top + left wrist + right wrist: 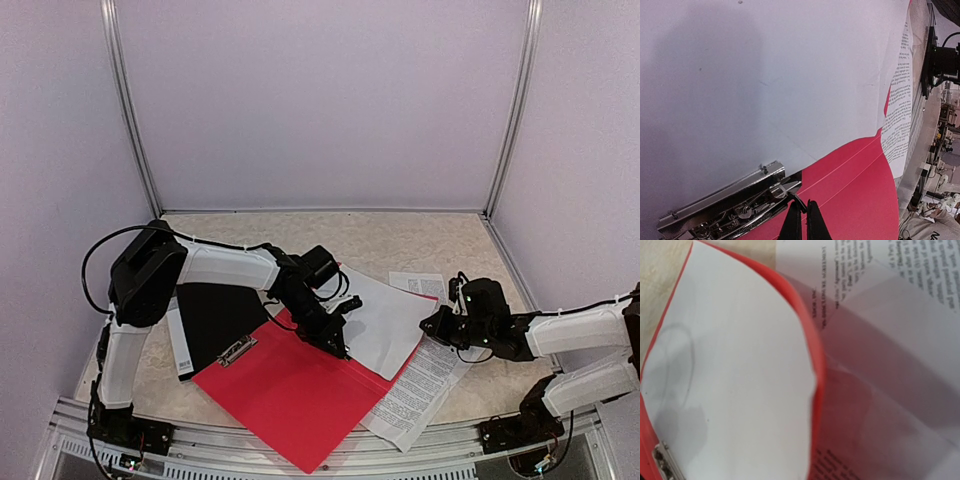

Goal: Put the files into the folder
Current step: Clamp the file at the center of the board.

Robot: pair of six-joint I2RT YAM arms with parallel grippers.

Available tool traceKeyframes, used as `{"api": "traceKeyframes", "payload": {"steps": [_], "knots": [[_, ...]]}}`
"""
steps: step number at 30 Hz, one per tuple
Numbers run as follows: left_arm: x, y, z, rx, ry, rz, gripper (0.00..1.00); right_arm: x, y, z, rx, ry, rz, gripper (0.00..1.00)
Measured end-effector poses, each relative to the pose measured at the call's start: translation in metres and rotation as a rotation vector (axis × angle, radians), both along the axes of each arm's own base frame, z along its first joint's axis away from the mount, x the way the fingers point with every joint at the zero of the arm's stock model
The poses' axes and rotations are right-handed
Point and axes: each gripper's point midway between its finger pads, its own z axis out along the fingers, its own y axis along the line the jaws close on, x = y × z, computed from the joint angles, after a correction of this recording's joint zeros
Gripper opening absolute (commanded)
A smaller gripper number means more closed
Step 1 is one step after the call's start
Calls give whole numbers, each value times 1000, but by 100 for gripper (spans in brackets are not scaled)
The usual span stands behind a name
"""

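Bench (pixel 400 240): beige, stone-look. It carries everything you see. Both arms reach in from the near edge.
Folder (pixel 290 395): red, lies open & flat at bench ctr, one corner pointing at the near edge. In your R wrist view its red rim curls up round the blank sheet.
Blank file (pixel 385 320): white sheet w/ no print showing. It lies on the folder's far-right part, and its far side stays within the red. It fills most of your L wrist view.
Printed files (pixel 420 385): dense black text, on the bench right of the folder, partly under the folder & the blank file. Another printed corner shows at the far side. No. of sheets: can't tell.
Black item (pixel 215 315): flat, dark, left of the folder, partly under the L arm. The folder's left corner overlaps it, and a white strip runs along its left edge. What it is: can't tell.
L gripper (pixel 340 348): over the folder ctr, at the blank file's near-left edge. Fingers (pixel 816 227) are pressed together, tips down toward the red surface just beside the clip.
R gripper (pixel 432 323): at the blank file's right edge, over the printed files. Fingers are closed together. Your R wrist view doesn't show them, so whether they touch paper: can't tell.
Metal clip (pixel 725 210): silver spring bar at the blank file's edge, on the red. The top view shows a clip at the folder's left corner; same one or not: can't tell.
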Motion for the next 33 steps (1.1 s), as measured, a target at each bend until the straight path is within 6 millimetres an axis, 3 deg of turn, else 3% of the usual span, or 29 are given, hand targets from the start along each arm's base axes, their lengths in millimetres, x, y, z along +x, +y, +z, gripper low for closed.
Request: {"api": "traceKeyframes", "payload": {"steps": [11,20,24,28,33], "knots": [[-1,1,6,-6,-25,14,7,0,0,0,-4,-2,2,0],[-7,5,4,22,-15,31,48,0,-2,12,5,-34,-3,0],[-2,8,10,23,-53,53,58,3,-6,22,13,-67,-26,0],[5,16,30,10,-108,93,65,6,-14,29,13,-85,-80,0],[21,18,80,-79,-213,143,70,8,-29,39,33,-110,-174,0]]}}
